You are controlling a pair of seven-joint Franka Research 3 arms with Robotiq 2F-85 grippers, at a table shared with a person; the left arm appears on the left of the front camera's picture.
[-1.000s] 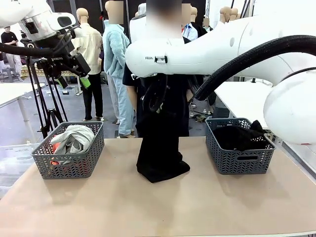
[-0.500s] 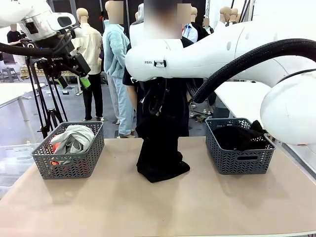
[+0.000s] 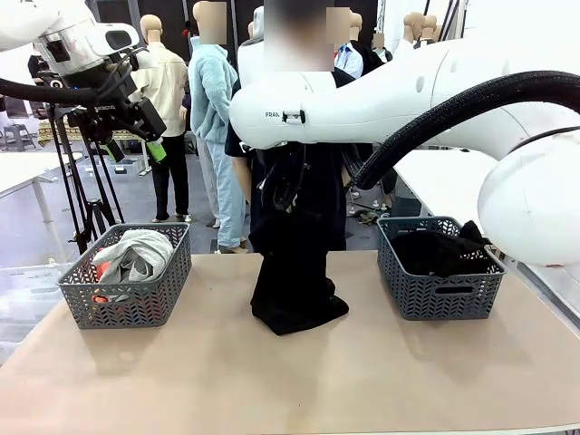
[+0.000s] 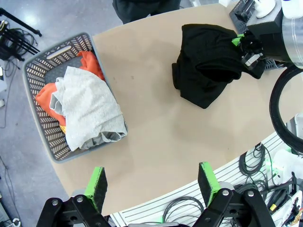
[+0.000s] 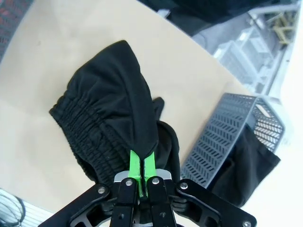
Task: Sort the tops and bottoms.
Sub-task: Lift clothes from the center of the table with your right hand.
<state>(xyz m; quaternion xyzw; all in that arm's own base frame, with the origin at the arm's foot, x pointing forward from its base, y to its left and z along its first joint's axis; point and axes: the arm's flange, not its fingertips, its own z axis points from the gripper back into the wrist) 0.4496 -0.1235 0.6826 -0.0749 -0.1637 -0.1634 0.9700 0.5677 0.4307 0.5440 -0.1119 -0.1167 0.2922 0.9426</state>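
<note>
My right gripper (image 5: 142, 166) is shut on a fold of a black bottom (image 5: 109, 120), just above its gathered waistband. In the front view that black bottom (image 3: 294, 290) hangs from my right gripper (image 3: 283, 181) over the table's middle, its lower end resting on the tabletop. The left basket (image 3: 136, 308) holds the tops: a pale grey one (image 3: 136, 252) lying over a red-orange one (image 3: 101, 270). Another black bottom (image 3: 435, 249) fills the right basket (image 3: 439, 294). My left gripper (image 3: 134, 149) hangs open and empty high above the left basket, and its wrist view looks down on the grey top (image 4: 87, 109).
A person in dark clothes (image 3: 313, 195) stands at the far edge behind the hanging garment. The brown tabletop (image 3: 272, 381) is bare in front of both baskets. Cables (image 4: 255, 163) lie past the table's near edge in the left wrist view.
My right arm has sunk very slightly with the black bottom still in its grip. The left arm and both baskets have not moved.
</note>
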